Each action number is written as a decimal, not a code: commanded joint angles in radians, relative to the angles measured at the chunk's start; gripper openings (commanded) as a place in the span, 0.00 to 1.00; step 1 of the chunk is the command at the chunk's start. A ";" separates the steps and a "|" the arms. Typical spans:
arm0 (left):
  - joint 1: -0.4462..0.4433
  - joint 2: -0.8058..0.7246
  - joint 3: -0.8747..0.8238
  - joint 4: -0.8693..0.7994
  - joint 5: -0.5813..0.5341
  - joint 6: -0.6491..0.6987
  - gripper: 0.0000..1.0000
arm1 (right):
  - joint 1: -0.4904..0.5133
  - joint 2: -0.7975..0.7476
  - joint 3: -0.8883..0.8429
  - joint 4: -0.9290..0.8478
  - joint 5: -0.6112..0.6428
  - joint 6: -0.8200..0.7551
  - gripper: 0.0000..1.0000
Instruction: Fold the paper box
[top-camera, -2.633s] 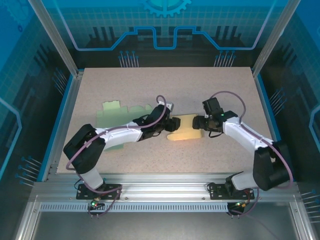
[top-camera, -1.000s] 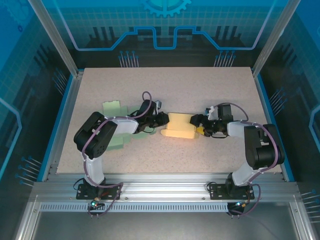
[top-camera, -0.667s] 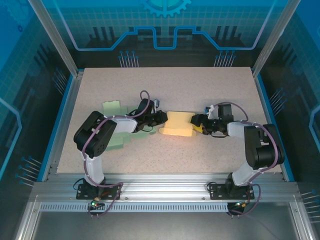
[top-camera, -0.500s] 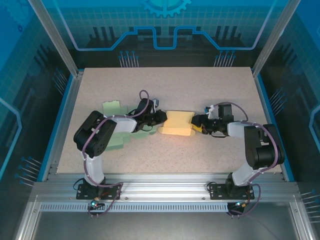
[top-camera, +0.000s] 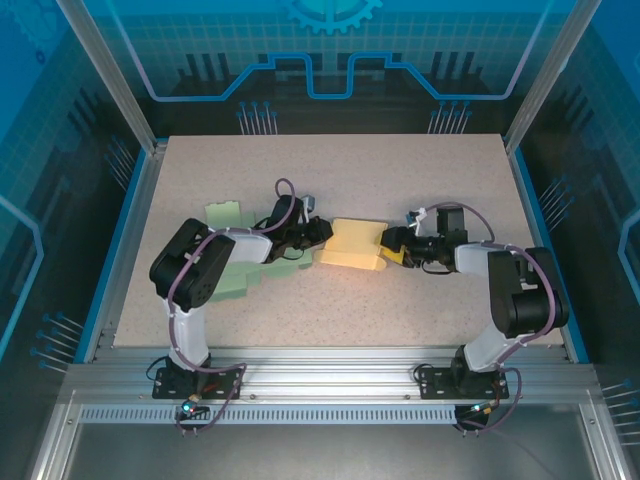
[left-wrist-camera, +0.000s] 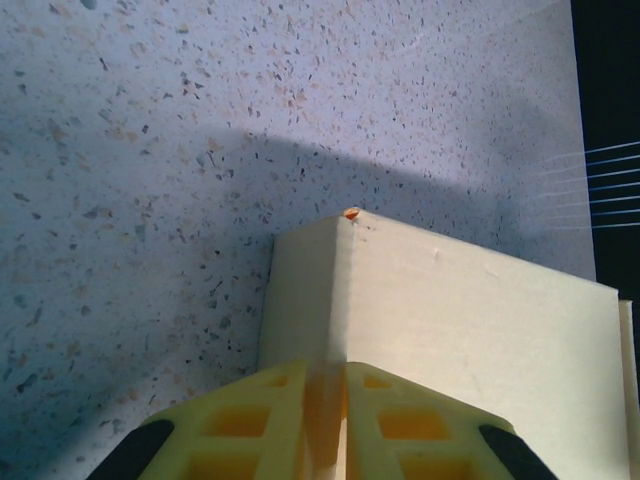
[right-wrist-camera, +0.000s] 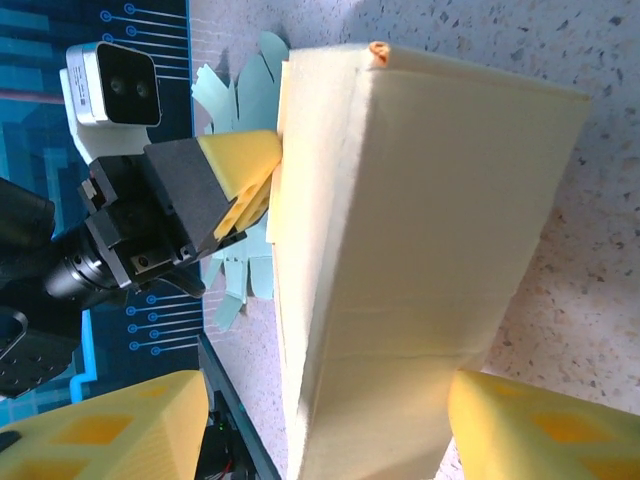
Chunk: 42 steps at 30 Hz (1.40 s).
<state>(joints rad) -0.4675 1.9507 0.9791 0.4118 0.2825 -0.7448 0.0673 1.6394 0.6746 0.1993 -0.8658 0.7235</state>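
Right now the paper box (top-camera: 352, 245) sits near the middle of the desk (top-camera: 420, 170), between my two hands. It is pale cream card, matte, with crisp creases and a small orange fleck at one corner. My left hand (left-wrist-camera: 335, 378) is pressed together on it, the yellow latticed fingers pinching a thin edge at the box's left end. My right hand (top-camera: 391, 243) is spread wide at the other end, with its yellow fingers (right-wrist-camera: 110, 425) on either side of the box. Whether they touch the card I cannot tell. Just left of the box, under my left arm, lie flat pale green paper cut-outs (top-camera: 228, 215) with notched edges. The desk top is speckled grey.
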 joint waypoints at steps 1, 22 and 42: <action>-0.009 0.053 -0.020 -0.081 0.049 -0.018 0.16 | 0.024 0.031 0.037 -0.013 -0.031 -0.033 0.66; 0.025 0.042 -0.055 -0.068 0.044 -0.031 0.15 | 0.034 0.004 0.093 -0.256 0.218 -0.127 0.91; 0.024 -0.045 -0.043 -0.063 0.071 0.012 0.26 | 0.042 0.045 0.106 -0.072 0.049 0.018 0.47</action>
<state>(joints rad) -0.4477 1.9472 0.9592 0.4290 0.3313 -0.7570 0.0986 1.7111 0.7689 0.1432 -0.7979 0.7181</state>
